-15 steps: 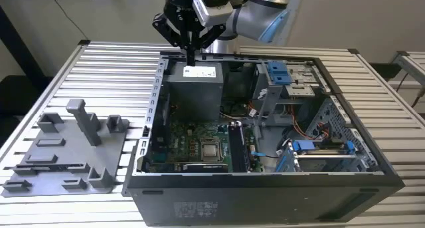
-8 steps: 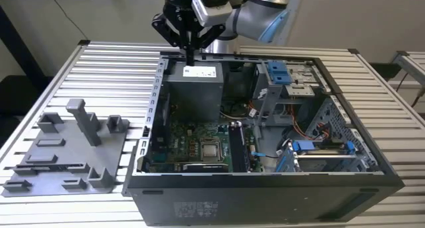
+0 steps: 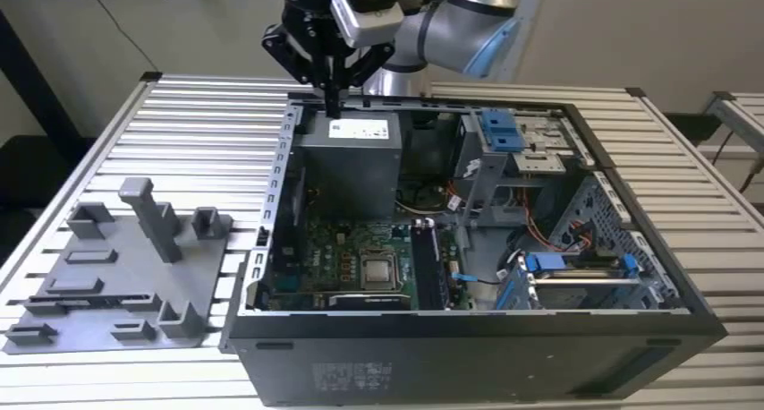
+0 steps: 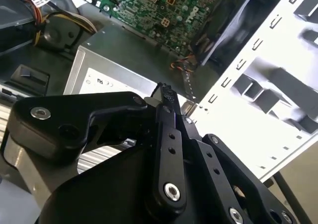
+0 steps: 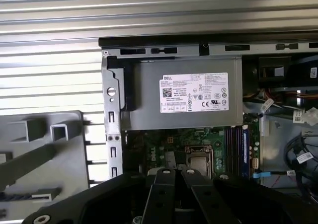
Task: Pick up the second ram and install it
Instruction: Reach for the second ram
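Empty-handed over the power supply; the stick lies off toward 7–8 o'clock.

In the exterior view my gripper (image 3: 333, 106) hangs point-down just above the back edge of the grey power supply (image 3: 346, 155) inside the open computer case (image 3: 478, 338). In the second wrist view my fingers (image 4: 168, 134) lie pressed together with nothing between them. I take the second ram (image 3: 102, 299) to be the thin dark strip lying flat on the grey tray (image 3: 131, 276). It is outside the case, well apart from me, between 7 and 8 o'clock from my fingertips in the exterior view. Its long axis runs roughly 9-to-3 across that view. The green motherboard (image 3: 346, 249) lies at about 6 o'clock from me.
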You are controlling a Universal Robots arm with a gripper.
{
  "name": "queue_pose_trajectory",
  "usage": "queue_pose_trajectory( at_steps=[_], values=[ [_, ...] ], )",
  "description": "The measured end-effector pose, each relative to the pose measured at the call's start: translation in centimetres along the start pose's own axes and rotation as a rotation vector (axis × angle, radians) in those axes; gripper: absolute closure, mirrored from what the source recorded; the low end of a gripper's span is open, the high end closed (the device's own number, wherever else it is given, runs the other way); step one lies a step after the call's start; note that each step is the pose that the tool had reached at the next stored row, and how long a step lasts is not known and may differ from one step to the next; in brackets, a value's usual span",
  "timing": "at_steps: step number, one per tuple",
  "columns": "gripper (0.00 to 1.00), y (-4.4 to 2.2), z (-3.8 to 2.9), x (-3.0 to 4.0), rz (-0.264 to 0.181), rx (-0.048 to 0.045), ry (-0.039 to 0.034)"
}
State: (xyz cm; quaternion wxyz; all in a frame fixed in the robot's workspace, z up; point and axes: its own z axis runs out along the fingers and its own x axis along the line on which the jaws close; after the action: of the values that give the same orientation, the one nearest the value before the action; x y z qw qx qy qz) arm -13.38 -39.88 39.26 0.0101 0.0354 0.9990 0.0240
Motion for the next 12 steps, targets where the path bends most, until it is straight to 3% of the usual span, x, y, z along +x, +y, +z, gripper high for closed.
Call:
queue_pose_trajectory(
  at_steps=[12],
  values=[
    [0.89,-0.13,0.00,1.78,-0.001,0.0002,0.0030]
  ],
)
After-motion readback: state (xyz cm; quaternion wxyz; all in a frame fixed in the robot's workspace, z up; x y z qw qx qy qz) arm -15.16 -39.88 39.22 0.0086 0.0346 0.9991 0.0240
